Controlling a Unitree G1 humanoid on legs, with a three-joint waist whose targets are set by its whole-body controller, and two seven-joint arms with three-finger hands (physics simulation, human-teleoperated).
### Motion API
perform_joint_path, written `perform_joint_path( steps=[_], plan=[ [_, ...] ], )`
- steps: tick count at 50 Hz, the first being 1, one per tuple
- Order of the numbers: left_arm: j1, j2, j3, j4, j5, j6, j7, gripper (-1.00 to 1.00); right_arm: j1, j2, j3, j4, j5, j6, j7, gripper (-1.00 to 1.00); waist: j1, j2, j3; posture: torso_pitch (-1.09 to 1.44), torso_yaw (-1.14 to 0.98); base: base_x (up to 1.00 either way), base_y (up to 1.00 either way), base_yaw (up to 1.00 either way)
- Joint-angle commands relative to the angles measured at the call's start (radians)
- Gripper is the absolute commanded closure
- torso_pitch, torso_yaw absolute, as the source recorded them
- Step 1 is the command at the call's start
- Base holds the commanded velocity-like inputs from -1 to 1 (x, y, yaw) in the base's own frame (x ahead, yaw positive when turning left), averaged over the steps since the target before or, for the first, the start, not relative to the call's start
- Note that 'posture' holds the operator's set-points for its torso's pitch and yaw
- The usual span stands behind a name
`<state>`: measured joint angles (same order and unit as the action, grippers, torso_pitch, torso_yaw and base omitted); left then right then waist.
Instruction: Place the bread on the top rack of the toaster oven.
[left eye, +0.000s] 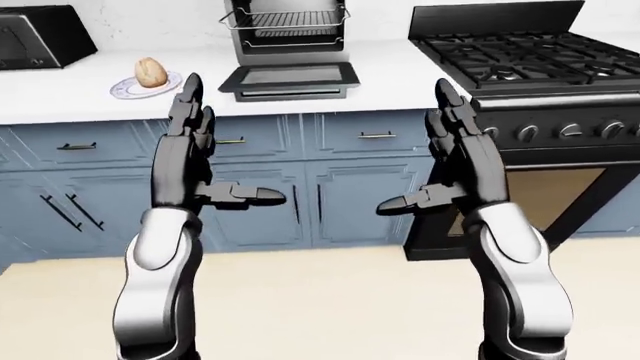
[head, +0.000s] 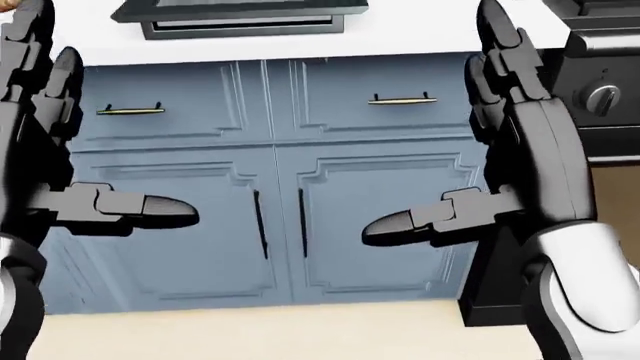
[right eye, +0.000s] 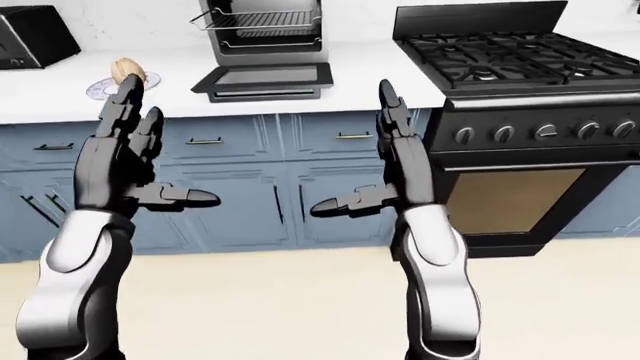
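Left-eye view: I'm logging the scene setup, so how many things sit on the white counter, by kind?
Bread: 1
Plate: 1
Toaster oven, door open: 1
Dark appliance at far left: 1
Total: 4
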<state>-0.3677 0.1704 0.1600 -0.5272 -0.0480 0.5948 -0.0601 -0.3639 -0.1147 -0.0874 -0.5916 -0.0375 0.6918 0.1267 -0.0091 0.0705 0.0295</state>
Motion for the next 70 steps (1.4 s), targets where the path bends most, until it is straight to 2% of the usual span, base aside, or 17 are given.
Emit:
perform_joint_path(
  steps=[1, 2, 8, 13, 14, 18, 22, 25, 26, 27, 36, 46, 49, 50, 52, 63, 70],
  plan=[
    [-0.030, 0.014, 0.017, -0.033, -0.001, -0.009, 0.009, -1.00, -0.040, -0.007, -0.006, -0.048, 0.008, 0.007, 0.001, -1.00, 0.001, 0.029, -0.026, 0.00, 0.00, 0.17, 0.24, 0.00],
    [-0.036, 0.017, 0.017, -0.034, 0.000, -0.005, 0.011, -1.00, -0.053, -0.016, -0.007, -0.059, 0.005, 0.031, 0.001, -1.00, 0.009, -0.021, -0.010, 0.00, 0.00, 0.17, 0.24, 0.00],
    [-0.039, 0.024, 0.018, -0.035, 0.001, -0.012, 0.010, -1.00, -0.077, -0.023, -0.012, -0.066, 0.015, 0.043, -0.004, -1.00, 0.004, -0.049, 0.003, 0.00, 0.00, 0.17, 0.24, 0.00],
    [-0.044, 0.029, 0.021, -0.032, 0.003, -0.023, 0.011, -1.00, -0.112, -0.030, -0.013, -0.073, 0.020, 0.078, -0.004, -1.00, 0.007, -0.152, -0.014, 0.00, 0.00, 0.17, 0.24, 0.00],
    [-0.044, 0.030, 0.021, -0.033, 0.005, -0.022, 0.010, -1.00, -0.118, -0.030, -0.013, -0.074, 0.023, 0.080, -0.005, -1.00, -0.005, -0.105, -0.003, 0.00, 0.00, 0.17, 0.24, 0.00],
    [-0.055, 0.039, 0.029, -0.043, 0.001, -0.006, 0.004, -1.00, -0.122, -0.038, -0.014, -0.076, 0.021, 0.086, 0.000, -1.00, 0.004, -0.116, -0.015, 0.00, 0.00, 0.17, 0.24, 0.00],
    [-0.075, 0.048, 0.036, -0.053, -0.004, 0.010, 0.001, -1.00, -0.131, -0.040, -0.011, -0.082, 0.019, 0.087, 0.002, -1.00, -0.005, -0.060, 0.004, 0.00, 0.00, 0.18, 0.23, 0.00],
    [-0.080, 0.053, 0.036, -0.052, -0.005, 0.010, 0.000, -1.00, -0.137, -0.041, -0.011, -0.073, 0.019, 0.081, 0.004, -1.00, -0.009, 0.049, -0.021, 0.00, 0.00, 0.22, 0.24, 0.00],
    [-0.084, 0.054, 0.037, -0.047, -0.005, 0.008, 0.002, -1.00, -0.138, -0.040, -0.012, -0.073, 0.020, 0.081, 0.003, -1.00, 0.000, 0.001, -0.003, 0.00, 0.00, 0.24, 0.25, 0.00],
    [-0.083, 0.054, 0.035, -0.046, -0.005, 0.007, 0.001, -1.00, -0.152, -0.041, -0.019, -0.081, 0.024, 0.100, 0.001, -1.00, -0.007, 0.017, 0.002, 0.00, 0.00, 0.33, 0.48, 0.00],
    [-0.076, 0.057, 0.041, -0.054, -0.003, 0.001, 0.002, -1.00, -0.123, -0.042, -0.016, -0.084, 0.029, 0.071, -0.002, -1.00, 0.005, -0.120, 0.004, 0.00, 0.00, 0.33, 0.34, 0.00],
    [-0.087, 0.057, 0.035, -0.052, 0.006, 0.002, -0.001, -1.00, -0.146, -0.046, -0.012, -0.083, 0.027, 0.076, -0.005, -1.00, -0.001, -0.064, 0.004, 0.00, 0.00, 0.33, 0.09, 0.00],
    [-0.089, 0.056, 0.031, -0.050, 0.009, -0.001, -0.001, -1.00, -0.134, -0.043, -0.013, -0.098, 0.024, 0.079, -0.001, -1.00, 0.000, 0.019, -0.024, 0.00, 0.00, 0.34, 0.13, 0.00],
    [-0.090, 0.055, 0.029, -0.049, 0.011, -0.001, 0.000, -1.00, -0.149, -0.045, -0.017, -0.103, 0.027, 0.098, 0.000, -1.00, 0.009, -0.011, -0.003, 0.00, 0.00, 0.34, 0.13, 0.00],
    [-0.088, 0.055, 0.031, -0.051, 0.013, -0.002, -0.001, -1.00, -0.113, -0.040, -0.006, -0.095, 0.018, 0.055, 0.002, -1.00, 0.008, 0.005, 0.007, 0.00, 0.00, 0.34, 0.15, 0.00],
    [-0.135, 0.095, 0.058, -0.076, -0.007, 0.033, -0.003, -1.00, -0.213, -0.071, -0.023, -0.143, 0.032, 0.159, 0.003, -1.00, 0.027, -0.116, -0.015, 0.00, 0.00, 0.32, 0.14, 0.00],
    [-0.158, 0.128, 0.088, -0.090, -0.033, 0.058, -0.006, -1.00, -0.277, -0.094, -0.026, -0.138, 0.030, 0.193, 0.009, -1.00, 0.008, -0.092, -0.009, 0.00, 0.00, 0.20, 0.01, 0.00]
  ],
)
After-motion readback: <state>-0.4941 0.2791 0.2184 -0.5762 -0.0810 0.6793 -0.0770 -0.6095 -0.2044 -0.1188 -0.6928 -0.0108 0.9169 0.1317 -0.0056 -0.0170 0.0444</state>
